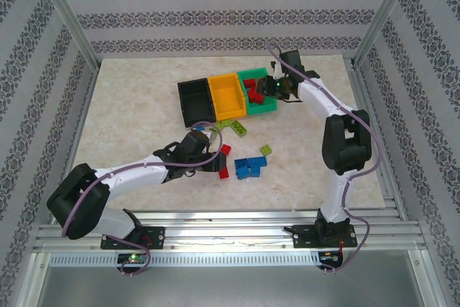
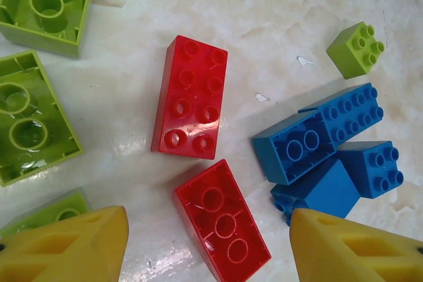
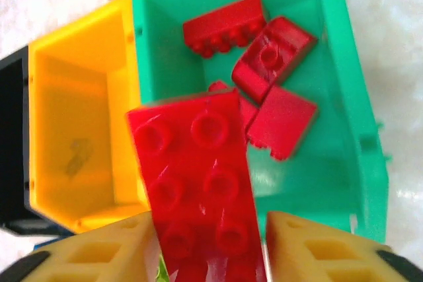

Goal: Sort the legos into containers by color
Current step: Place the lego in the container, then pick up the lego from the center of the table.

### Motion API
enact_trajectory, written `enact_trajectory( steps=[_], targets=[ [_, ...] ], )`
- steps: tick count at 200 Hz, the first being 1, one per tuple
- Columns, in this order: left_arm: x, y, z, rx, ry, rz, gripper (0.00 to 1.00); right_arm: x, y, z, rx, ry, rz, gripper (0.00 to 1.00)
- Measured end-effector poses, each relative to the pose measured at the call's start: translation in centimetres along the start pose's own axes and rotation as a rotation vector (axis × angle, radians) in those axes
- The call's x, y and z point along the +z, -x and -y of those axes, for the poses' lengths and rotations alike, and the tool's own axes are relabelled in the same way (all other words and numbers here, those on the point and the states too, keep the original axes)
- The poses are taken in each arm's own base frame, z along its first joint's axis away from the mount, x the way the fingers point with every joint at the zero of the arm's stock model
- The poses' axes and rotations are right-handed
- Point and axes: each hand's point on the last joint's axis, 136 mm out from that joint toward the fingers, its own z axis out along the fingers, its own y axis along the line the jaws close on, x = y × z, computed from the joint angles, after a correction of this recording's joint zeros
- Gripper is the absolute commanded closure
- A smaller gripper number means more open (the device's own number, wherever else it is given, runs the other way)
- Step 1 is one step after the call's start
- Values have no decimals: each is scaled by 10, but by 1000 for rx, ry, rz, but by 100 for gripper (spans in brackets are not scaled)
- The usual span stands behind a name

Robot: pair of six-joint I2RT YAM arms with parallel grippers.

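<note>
My right gripper [image 3: 210,229] hovers over the teal bin [image 3: 350,97]. A long red brick [image 3: 195,176] stands blurred between its fingers, with a gap showing at the right finger, so the jaws are open. Several red legos [image 3: 274,57] lie inside that bin. My left gripper [image 2: 208,229] is open, low over the table, straddling an upside-down red brick [image 2: 221,219] without touching it. A studs-up red brick [image 2: 190,97] lies just beyond. In the top view the left gripper [image 1: 215,159] is near the front middle and the right gripper [image 1: 269,85] is at the teal bin [image 1: 263,108].
The orange bin [image 1: 228,95] and black bin [image 1: 192,100] stand left of the teal one. A cluster of blue bricks [image 2: 310,150] lies right of my left fingers, a small lime brick [image 2: 357,47] beyond them. Large lime bricks [image 2: 30,120] lie to the left.
</note>
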Motion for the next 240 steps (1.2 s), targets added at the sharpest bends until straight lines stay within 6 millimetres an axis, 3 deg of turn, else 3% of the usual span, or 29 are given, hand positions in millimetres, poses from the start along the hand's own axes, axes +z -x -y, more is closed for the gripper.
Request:
enact_trajectory(
  steps=[38, 71, 116, 161, 196, 206, 240],
  targets=[
    [-7, 5, 2, -18, 9, 34, 34, 1, -10, 4, 9, 13, -25, 49],
    [-2, 2, -1, -21, 46, 1, 32, -19, -53, 12, 5, 9, -69, 49],
    [19, 16, 4, 20, 123, -71, 31, -61, -115, 18, 2, 18, -72, 49],
    [37, 28, 4, 92, 218, -149, 33, -79, -165, 33, 13, 2, -100, 48],
    [59, 27, -1, 142, 289, -239, 36, -89, -179, 36, 8, -1, -83, 48],
    [64, 24, -4, 155, 305, -266, 45, -91, -181, 37, 6, -2, -78, 48],
    [75, 13, -14, 202, 355, -357, 57, -91, -189, 42, 8, -14, -81, 48]
  ],
)
